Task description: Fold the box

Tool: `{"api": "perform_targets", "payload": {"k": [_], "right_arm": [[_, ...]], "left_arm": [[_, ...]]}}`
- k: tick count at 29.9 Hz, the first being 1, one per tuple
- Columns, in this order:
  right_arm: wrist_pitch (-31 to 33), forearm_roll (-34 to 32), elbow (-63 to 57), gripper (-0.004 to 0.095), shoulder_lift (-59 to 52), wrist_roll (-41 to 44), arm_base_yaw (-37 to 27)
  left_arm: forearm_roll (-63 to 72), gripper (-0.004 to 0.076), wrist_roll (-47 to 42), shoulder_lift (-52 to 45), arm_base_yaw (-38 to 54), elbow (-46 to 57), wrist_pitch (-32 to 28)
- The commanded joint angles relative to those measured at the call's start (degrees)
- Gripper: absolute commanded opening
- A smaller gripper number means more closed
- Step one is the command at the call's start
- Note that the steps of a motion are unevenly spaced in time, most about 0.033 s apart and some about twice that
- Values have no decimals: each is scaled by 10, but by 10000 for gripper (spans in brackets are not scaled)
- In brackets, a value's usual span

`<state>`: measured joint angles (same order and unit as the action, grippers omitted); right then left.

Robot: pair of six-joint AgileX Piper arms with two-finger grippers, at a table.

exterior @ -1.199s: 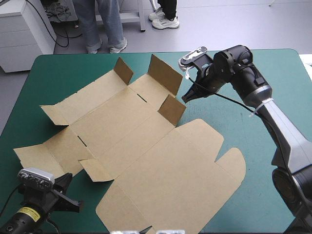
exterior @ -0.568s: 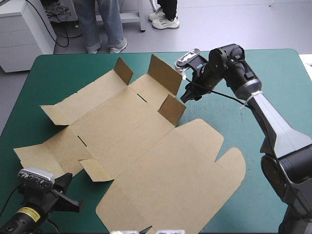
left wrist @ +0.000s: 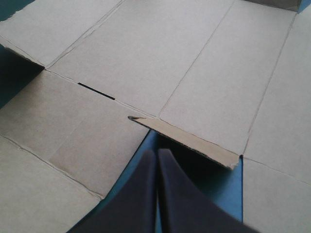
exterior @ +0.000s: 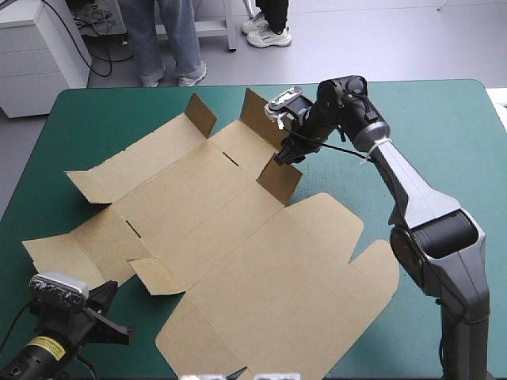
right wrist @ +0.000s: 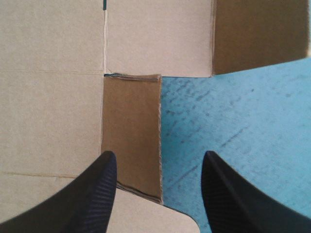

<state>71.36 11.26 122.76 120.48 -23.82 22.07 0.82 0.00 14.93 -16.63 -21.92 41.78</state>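
At the raised far flap of the box, my right gripper has just arrived, fingers apart, ready to fold it.

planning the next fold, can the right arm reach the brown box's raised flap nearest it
Probably yes: the right end effector is open, and the small raised brown cardboard flap sits between its fingers, nothing blocking.

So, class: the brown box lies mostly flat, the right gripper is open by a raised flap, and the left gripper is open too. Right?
Not quite. The left gripper is shut, its fingers meeting in one arch, as the left wrist view shows. The box, the raised flap and the open right gripper are as stated.
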Motion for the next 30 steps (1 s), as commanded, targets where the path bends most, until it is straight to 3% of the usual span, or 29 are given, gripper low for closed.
{"api": "perform_targets", "payload": {"k": [1, 30], "right_arm": [[3, 32, 26, 497, -19, -6, -4], [3, 103, 24, 497, 52, 4, -4]], "left_arm": [[4, -8, -3, 6, -2, -14, -38], [1, -8, 0, 6, -2, -14, -38]]}}
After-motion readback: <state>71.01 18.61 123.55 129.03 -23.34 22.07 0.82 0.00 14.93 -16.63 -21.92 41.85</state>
